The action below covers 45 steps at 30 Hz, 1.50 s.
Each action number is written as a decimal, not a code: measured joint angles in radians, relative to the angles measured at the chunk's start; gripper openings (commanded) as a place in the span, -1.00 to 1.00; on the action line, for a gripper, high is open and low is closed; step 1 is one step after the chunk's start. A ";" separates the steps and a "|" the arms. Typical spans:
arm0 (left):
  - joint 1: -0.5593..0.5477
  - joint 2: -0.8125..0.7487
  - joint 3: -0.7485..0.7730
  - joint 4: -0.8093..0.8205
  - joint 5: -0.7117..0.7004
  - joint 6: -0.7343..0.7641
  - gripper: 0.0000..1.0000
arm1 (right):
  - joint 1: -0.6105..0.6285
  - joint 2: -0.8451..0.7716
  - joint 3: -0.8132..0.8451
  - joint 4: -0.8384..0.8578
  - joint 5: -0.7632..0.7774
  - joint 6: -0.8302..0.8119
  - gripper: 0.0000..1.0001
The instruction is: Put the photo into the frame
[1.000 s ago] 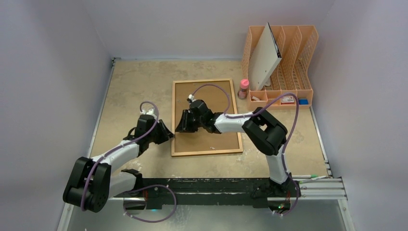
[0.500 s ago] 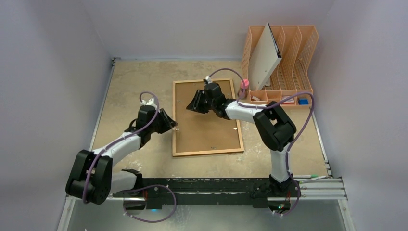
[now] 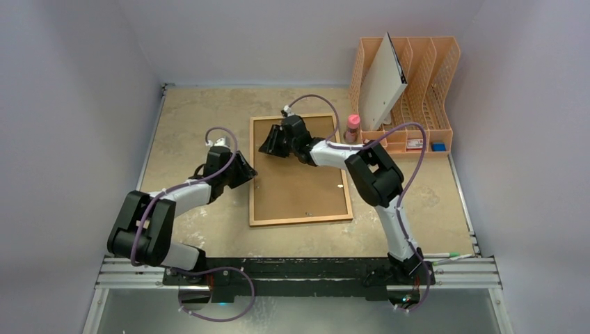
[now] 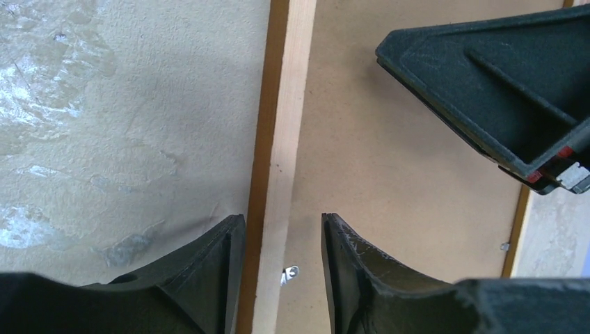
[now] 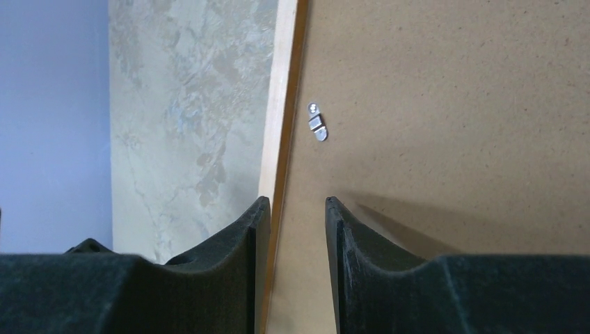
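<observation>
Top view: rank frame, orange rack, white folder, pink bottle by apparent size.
1. The frame and orange rack: near tie, left unranked; the rack stands taller, so it is nearer the camera.
2. white folder
3. pink bottle, smallest

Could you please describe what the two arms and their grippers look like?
The left arm and right arm have white links between chunky black joints, each trailed by a looping purple cable. The left gripper and right gripper are black, with two wedge-shaped fingers tapering to the tips.
</observation>
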 measured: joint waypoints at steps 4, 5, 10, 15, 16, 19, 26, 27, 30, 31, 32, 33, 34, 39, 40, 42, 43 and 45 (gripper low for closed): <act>0.000 0.039 0.001 0.021 -0.003 0.015 -0.23 | 0.000 0.050 0.041 0.000 0.001 0.000 -0.24; 0.000 0.046 0.002 0.024 -0.004 0.016 -0.29 | 0.000 0.061 0.053 0.000 0.002 0.000 -0.24; 0.000 0.070 0.002 0.038 -0.006 0.025 -0.47 | 0.000 0.117 0.142 -0.020 0.000 0.002 -0.25; 0.000 0.071 0.002 0.044 -0.004 0.042 -0.50 | 0.000 0.158 0.210 -0.051 -0.003 0.024 -0.25; 0.000 0.071 0.002 0.044 -0.004 0.042 -0.50 | 0.000 0.158 0.211 -0.053 -0.003 0.027 -0.24; 0.000 0.071 0.002 0.045 -0.003 0.043 -0.50 | 0.000 0.158 0.212 -0.058 0.000 0.036 -0.24; 0.000 0.071 0.002 0.045 -0.002 0.044 -0.50 | 0.000 0.158 0.212 -0.059 0.016 0.045 -0.25; 0.000 0.071 0.002 0.046 -0.002 0.044 -0.50 | 0.000 0.158 0.212 -0.058 0.023 0.046 -0.25; 0.000 0.071 0.002 0.048 -0.002 0.044 -0.50 | 0.000 0.158 0.212 -0.056 0.034 0.049 -0.25; 0.000 0.071 0.002 0.050 -0.003 0.044 -0.50 | 0.000 0.158 0.212 -0.055 0.035 0.050 -0.25; 0.000 0.072 0.002 0.051 -0.003 0.044 -0.50 | 0.000 0.158 0.212 -0.054 0.037 0.051 -0.25; 0.000 0.072 0.002 0.051 -0.003 0.044 -0.50 | 0.000 0.158 0.211 -0.052 0.042 0.053 -0.25; 0.000 0.072 0.002 0.051 -0.003 0.044 -0.50 | 0.000 0.158 0.210 -0.050 0.051 0.053 -0.25; 0.000 0.072 0.002 0.051 -0.003 0.044 -0.50 | -0.001 0.158 0.198 -0.020 0.087 0.060 -0.25; 0.000 0.072 0.002 0.051 -0.003 0.044 -0.50 | -0.001 0.158 0.193 -0.010 0.090 0.061 -0.25; 0.000 0.072 0.002 0.051 -0.003 0.044 -0.50 | -0.001 0.157 0.189 0.003 0.097 0.062 -0.25; 0.000 0.072 0.002 0.051 -0.003 0.044 -0.50 | -0.001 0.157 0.189 0.004 0.100 0.061 -0.25; 0.000 0.072 0.002 0.051 -0.003 0.044 -0.51 | -0.001 0.158 0.192 0.002 0.098 0.060 -0.26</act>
